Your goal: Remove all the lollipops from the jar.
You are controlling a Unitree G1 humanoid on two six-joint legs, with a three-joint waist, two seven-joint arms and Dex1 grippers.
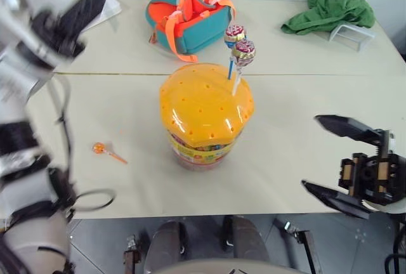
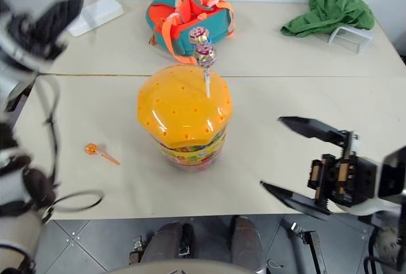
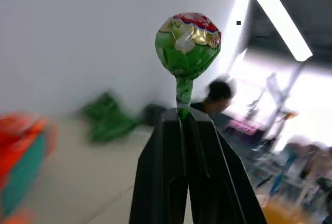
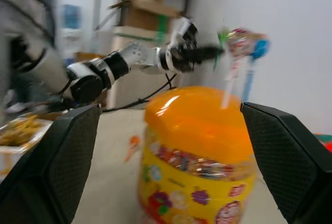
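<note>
The jar [image 1: 202,122], a clear tub with a domed orange lid, stands mid-table. Two lollipops rise from holes in its lid: one on a blue stick [image 1: 235,34], one on a white stick [image 1: 243,52]. An orange lollipop [image 1: 98,149] lies flat on the table left of the jar. High at the far left, away from the jar, my left gripper [image 3: 182,112] is shut on the stick of a green lollipop [image 3: 188,42]. My right gripper [image 1: 311,151] stands wide open to the right of the jar, holding nothing.
A teal-and-orange bag [image 1: 187,17] lies behind the jar. A green cloth [image 1: 336,4] and a small clear box [image 1: 351,33] sit at the far right corner, and a white object [image 2: 95,14] at the far left. The table's front edge runs just below the jar.
</note>
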